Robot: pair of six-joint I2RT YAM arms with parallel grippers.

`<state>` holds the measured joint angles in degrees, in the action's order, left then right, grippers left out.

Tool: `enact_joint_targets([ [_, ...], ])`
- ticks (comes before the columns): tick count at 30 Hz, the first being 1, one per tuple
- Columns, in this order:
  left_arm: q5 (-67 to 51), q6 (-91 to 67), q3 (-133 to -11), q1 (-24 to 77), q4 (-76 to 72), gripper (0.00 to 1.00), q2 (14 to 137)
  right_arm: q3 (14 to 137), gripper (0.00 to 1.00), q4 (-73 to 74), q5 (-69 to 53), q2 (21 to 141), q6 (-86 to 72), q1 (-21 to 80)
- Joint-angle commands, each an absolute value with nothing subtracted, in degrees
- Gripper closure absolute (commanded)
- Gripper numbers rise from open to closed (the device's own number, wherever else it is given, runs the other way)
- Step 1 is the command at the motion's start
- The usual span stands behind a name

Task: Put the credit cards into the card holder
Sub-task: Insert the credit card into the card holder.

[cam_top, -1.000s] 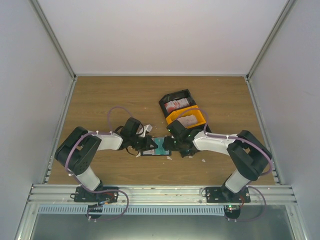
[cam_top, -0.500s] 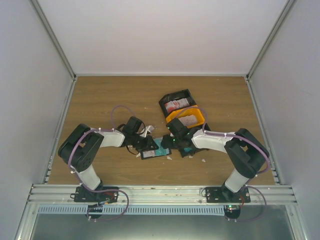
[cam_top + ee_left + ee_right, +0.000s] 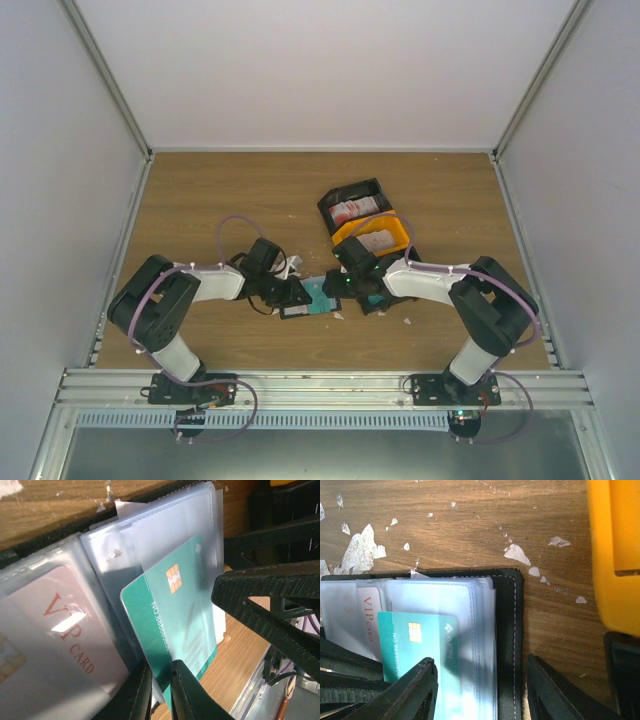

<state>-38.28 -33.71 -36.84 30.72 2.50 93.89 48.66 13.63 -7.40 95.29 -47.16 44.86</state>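
Top external view: shows a small flat black folding card holder (image 3: 298, 311) lying open on the brown wooden table (image 3: 200, 200), between the two arms and nearer the front edge. Shows the left gripper (image 3: 296, 294) low at its left side and the right gripper (image 3: 336, 288) low at its right. Behind the right arm, shows a black open plastic tray (image 3: 352, 205) and an orange open plastic tray (image 3: 378, 238) side by side, with pale cards inside each.

Left wrist view: finds a teal rectangular credit card with a gold chip (image 3: 175, 615) partly tucked under a clear, pale blue-grey pocket of the holder, its lower part outside the pocket. Puts that card's lower edge in the narrow gap between the left fingers; cannot tell whether the pads press on it. On the neighbouring page, shows a white and pink credit card printed VIP CARD in red (image 3: 70, 630) inside a clear sleeve.

Right wrist view: shows the right jaws well apart and holding nothing, one finger in front of the teal card, the other just beside the holder's black stitched edge, over bare wood. Shows small white torn scraps (image 3: 362, 550) scattered on the table beyond the holder.
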Motion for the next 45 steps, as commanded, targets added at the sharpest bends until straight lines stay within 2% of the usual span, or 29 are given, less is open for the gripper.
enact_joint_targets([
  [1, -37.4, -35.2, -34.8, 30.9, 0.9, 0.86, 92.5, 48.0, 0.51, 13.9, -8.1, 95.8, -46.4, 44.7],
  [12, -34.6, -38.9, -32.4, 31.0, -2.8, 1.00, 89.8, 46.7, 0.54, 13.5, -8.2, 95.2, -46.7, 44.7],
  [29, -35.3, -39.4, -34.0, 30.8, -6.5, 1.00, 92.9, 46.2, 0.55, 12.8, -8.7, 95.0, -46.7, 44.6],
  [45, -39.1, -33.6, -37.0, 31.3, -4.7, 1.00, 94.8, 45.9, 0.54, 12.2, -7.4, 92.5, -46.5, 44.6],
])
